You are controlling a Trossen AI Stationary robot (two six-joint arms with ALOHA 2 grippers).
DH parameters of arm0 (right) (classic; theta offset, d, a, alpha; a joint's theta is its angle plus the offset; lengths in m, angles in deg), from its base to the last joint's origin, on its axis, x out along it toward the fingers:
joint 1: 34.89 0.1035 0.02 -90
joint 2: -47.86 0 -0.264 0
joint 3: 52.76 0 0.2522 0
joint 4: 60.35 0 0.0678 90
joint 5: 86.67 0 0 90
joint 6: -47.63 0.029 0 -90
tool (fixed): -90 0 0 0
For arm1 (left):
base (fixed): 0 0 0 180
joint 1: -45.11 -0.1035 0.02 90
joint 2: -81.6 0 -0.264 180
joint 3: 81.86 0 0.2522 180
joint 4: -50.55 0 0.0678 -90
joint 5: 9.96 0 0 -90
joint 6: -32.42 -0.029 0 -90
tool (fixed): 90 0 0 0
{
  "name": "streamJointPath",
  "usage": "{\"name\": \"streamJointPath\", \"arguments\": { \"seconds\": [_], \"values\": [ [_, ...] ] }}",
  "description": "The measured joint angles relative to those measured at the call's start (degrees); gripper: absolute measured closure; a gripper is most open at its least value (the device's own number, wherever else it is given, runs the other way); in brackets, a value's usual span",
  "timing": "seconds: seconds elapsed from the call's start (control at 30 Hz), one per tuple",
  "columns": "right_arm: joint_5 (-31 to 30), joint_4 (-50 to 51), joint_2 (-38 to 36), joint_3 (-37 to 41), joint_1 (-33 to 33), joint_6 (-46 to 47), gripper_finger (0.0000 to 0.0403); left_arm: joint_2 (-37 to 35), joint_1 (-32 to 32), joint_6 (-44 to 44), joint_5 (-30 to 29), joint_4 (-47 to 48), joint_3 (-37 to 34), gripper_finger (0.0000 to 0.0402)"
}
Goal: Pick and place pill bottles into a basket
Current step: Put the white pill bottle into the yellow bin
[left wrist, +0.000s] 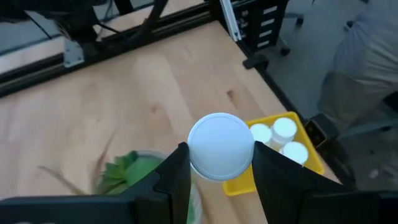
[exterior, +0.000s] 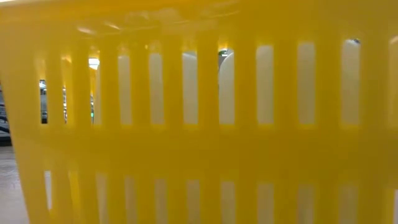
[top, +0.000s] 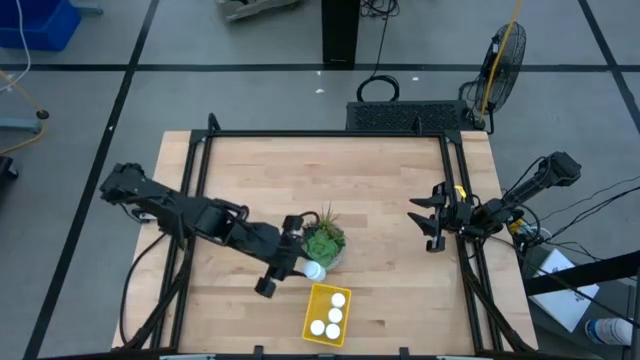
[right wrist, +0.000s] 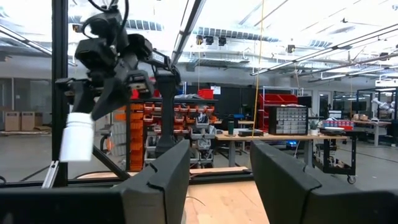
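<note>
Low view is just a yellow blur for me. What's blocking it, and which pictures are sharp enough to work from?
Low view: the basket wall sits right against the lens, out of focus, with only bright slits of room showing. High view: evenly lit, sharp, basket and its four bottles clear. Left wrist view: the held bottle and left gripper show clearly; the plant is blurred.
</note>
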Motion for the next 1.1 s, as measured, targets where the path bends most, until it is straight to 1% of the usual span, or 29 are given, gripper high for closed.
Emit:
{"name": "streamJointPath", "arguments": {
  "seconds": [0.13, 0.3, 0.47, 0.57, 0.73, 0.83, 0.97, 1.1],
  "values": [
    [0.0, 0.0, 0.0, 0.0, 0.0, 0.0, 0.0242, 2.0, 0.5, 2.6, 1.2, -2.8, 0.0, 0.0251],
    [0.0, 0.1, 0.0, 0.0, 0.0, 0.0, 0.0242, 2.8, 0.9, 3.8, 1.5, -7.8, 0.0, 0.0251],
    [0.0, 0.1, 0.0, 0.0, 0.0, 0.0, 0.0242, 2.9, 1.2, 4.7, 1.1, -7.5, 0.0, 0.0252],
    [0.0, 0.1, 0.0, 0.0, 0.0, 0.0, 0.0241, 2.9, 1.8, 3.6, 1.2, -7.3, 0.0, 0.0252],
    [0.0, 0.1, 0.0, 0.0, 0.0, 0.0, 0.0243, 2.9, 2.7, 0.6, 1.1, -3.9, 0.0, 0.0252],
    [0.0, 0.1, 0.0, 0.0, 0.0, 0.0, 0.0241, 2.9, 3.3, 1.1, 1.1, -4.1, 0.0, 0.0252],
    [0.0, 0.1, 0.0, 0.0, 0.0, 0.0, 0.0242, 2.9, 4.4, 3.5, -1.1, -5.2, 0.0, 0.0252],
    [0.0, 0.1, 0.0, 0.0, 0.0, 0.0, 0.0242, 2.9, 5.6, 6.3, -5.5, -4.7, 0.0, 0.0252]
  ]
}}
